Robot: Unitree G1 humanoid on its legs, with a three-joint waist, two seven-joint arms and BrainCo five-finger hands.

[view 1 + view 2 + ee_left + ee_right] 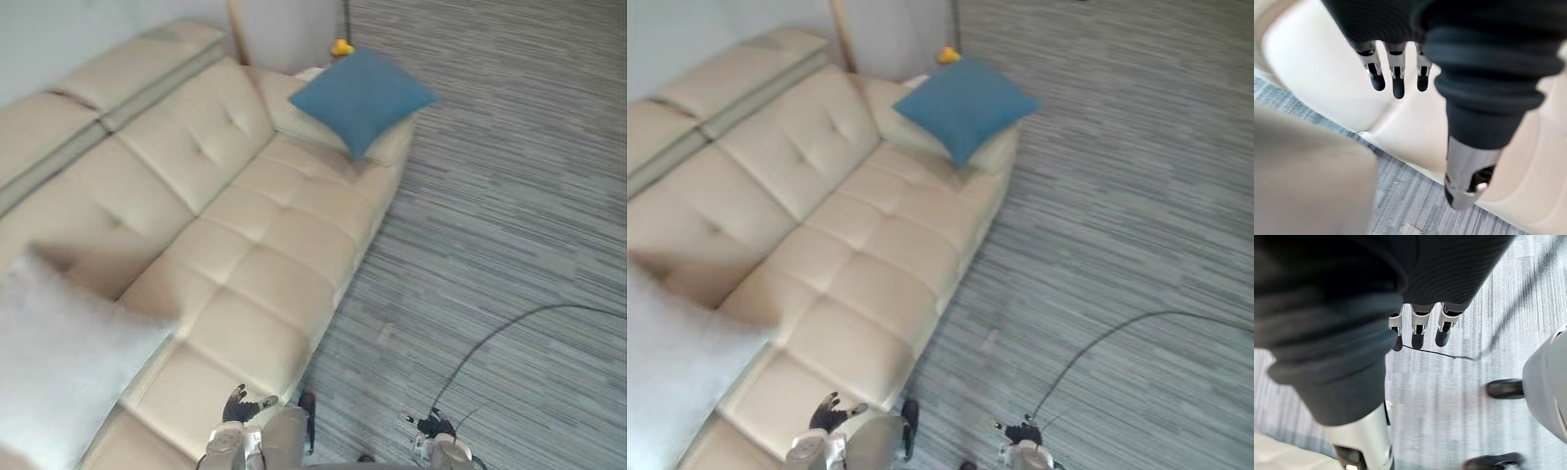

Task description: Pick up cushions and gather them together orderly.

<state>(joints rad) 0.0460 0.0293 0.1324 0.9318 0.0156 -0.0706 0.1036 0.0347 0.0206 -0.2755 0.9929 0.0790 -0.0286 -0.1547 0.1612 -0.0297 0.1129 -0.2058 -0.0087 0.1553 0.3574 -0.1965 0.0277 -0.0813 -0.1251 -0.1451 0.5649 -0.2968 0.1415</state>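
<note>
Grey, finely striped carpet (pixel 509 196) runs beside a long beige sofa (pixel 284 245) of smooth, button-tufted panels. A pale, soft-looking cushion (pixel 59 362), cut off by the frame edge, sits at its near end, well apart from a square blue cushion (pixel 361 96) propped on the far armrest. The left hand (pixel 238 406) over the seat's front edge and the right hand (pixel 434 426) over the carpet hang with fingers (pixel 1397 83) straight, holding nothing.

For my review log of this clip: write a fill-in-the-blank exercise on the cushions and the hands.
The far cushion, leaning on the sofa's armrest, is ____ in colour.
The light grey cushion lies at the sofa's ____ end.
The left hand, fingers straight, holds ____.
The right hand hangs over the striped ____.
Missing: blue; near; nothing; floor.
</note>
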